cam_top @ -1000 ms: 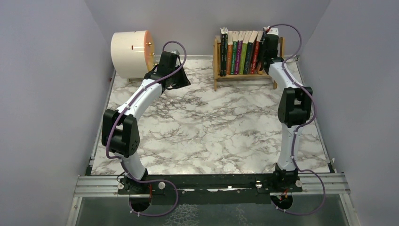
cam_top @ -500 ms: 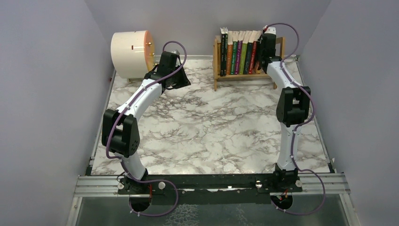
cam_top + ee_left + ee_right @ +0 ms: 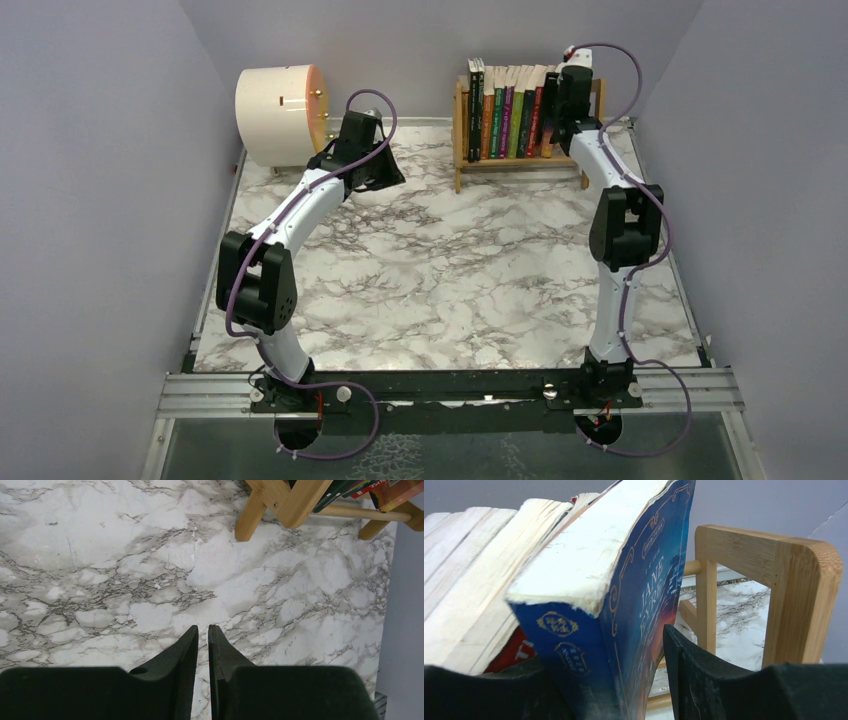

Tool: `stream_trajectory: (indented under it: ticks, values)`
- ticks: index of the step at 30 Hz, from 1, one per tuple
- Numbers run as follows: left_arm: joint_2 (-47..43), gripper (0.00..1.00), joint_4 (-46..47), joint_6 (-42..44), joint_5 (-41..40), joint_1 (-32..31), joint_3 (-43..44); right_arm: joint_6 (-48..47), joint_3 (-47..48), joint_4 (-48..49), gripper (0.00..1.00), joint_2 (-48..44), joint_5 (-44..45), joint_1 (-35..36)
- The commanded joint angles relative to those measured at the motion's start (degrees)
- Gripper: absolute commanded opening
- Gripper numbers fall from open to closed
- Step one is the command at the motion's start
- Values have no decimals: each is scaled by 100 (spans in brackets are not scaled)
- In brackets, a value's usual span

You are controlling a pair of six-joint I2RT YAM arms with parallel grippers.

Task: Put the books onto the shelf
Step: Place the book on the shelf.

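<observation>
Right tool: placed around the blue paperback, a finger on each side; grip or release cannot be told.
Blue paperback: stood upright at the 3 o'clock end of the paperback row, inside the light-wood rail shelf, at 1 o'clock on the marble desk.
Nearer arm: right.
Left tool: closed, empty.
Writing: "JANE EYRE" is read.

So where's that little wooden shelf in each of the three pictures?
Top external: the shelf stands at the back of the table, right of centre.
Left wrist: top right corner, where only the shelf's legs and lower rail show.
Right wrist: right side, with its end frame close up.
Shared landmark: the marble tabletop.
</observation>
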Motion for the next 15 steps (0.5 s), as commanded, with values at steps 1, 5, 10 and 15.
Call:
stream_trajectory:
  ticks: [1,5,10,15]
  values:
    - [-166,7,157,2,-53,-29,-81,90,-204,500,52,-588,-78,107]
    - [-169,7,189,-16,-35,-28,-124,93,-424,565,52,-893,-59,107]
    - [-335,7,236,-44,-3,-26,-189,109,-573,560,52,-1309,-140,107]
    - [-419,7,275,-76,31,-24,-181,137,-665,429,62,-1761,-338,135]
